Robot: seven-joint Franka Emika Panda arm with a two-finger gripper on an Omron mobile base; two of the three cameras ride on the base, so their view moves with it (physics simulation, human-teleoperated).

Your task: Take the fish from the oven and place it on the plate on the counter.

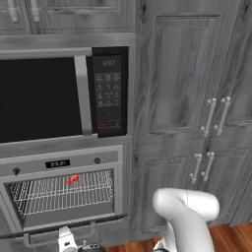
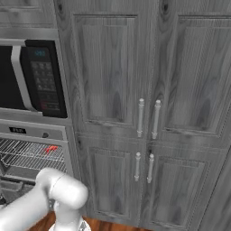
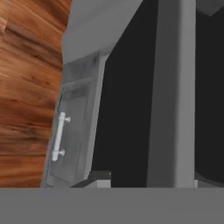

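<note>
The oven (image 1: 64, 157) stands open under the microwave, its door (image 1: 74, 224) swung down. On its wire rack (image 1: 64, 194) lies the small red-orange fish (image 1: 72, 179), which also shows from the right side as the fish (image 2: 51, 149) on the rack (image 2: 27, 155). My gripper (image 1: 69, 242) is low at the door's front edge, below and in front of the fish, with its fingers hidden. The hand view looks along the door's dark glass (image 3: 127, 109) and a grey bar (image 3: 171, 92). The plate and the counter are out of view.
A black-fronted microwave (image 1: 44, 96) with a keypad sits above the oven. Tall grey wood cabinets (image 1: 192, 98) with silver handles stand to the right. Wooden floor (image 3: 26, 87) lies below, beside a low cabinet door (image 3: 70, 131).
</note>
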